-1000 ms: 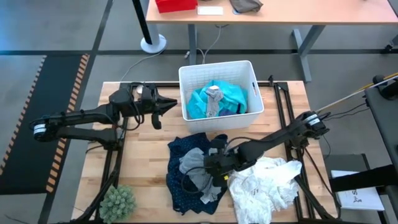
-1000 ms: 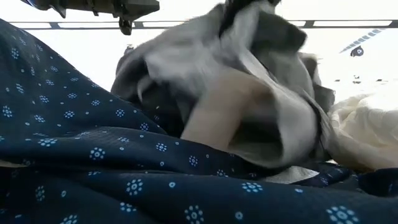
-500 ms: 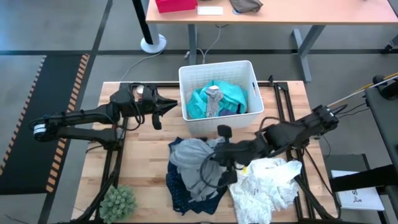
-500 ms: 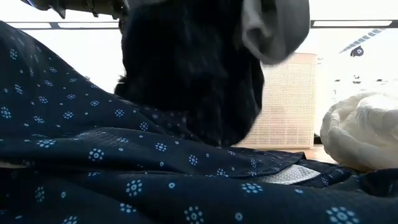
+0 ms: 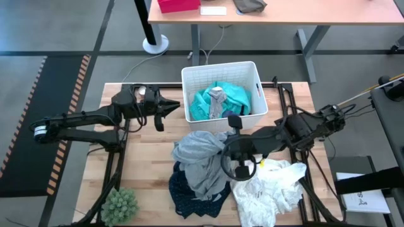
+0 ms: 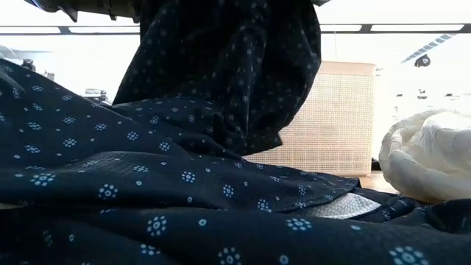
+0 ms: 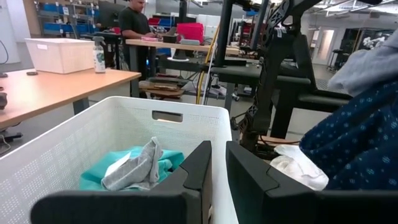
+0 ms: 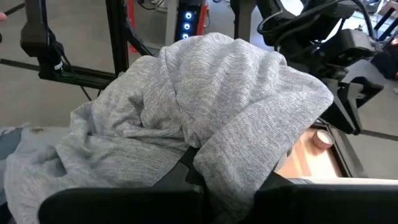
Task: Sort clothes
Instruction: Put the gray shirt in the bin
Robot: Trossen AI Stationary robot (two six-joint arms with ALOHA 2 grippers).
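The wooden table (image 5: 145,157) carries the white perforated plastic bin (image 5: 222,72) at the middle of its far edge. The large white crumpled garment (image 5: 271,189) lies at the near right corner. The navy garment with a small pale flower print (image 5: 189,192) sits at the middle of the near edge.

The soft grey knit garment (image 5: 199,157) has come up off the navy one over the last second. It now hangs from the right gripper (image 5: 226,140), which has lifted it almost straight up from the near edge. A fold of navy cloth has risen with it and hangs high in the low view. It is probably snagged rather than gripped, though the grey cloth hides the pinch itself.

The right gripper's fingers are pressed together on the grey fabric. In its wrist view the cloth drapes right over them.

The bright teal garment (image 5: 224,101) lies in the bin with a small grey-striped sock (image 5: 216,101) on top of it.

The left gripper (image 5: 169,106) waits just beside the bin's left wall, its fingers nearly together and holding nothing.

So one more piece is held up above the table. The navy may need shaking free before release.
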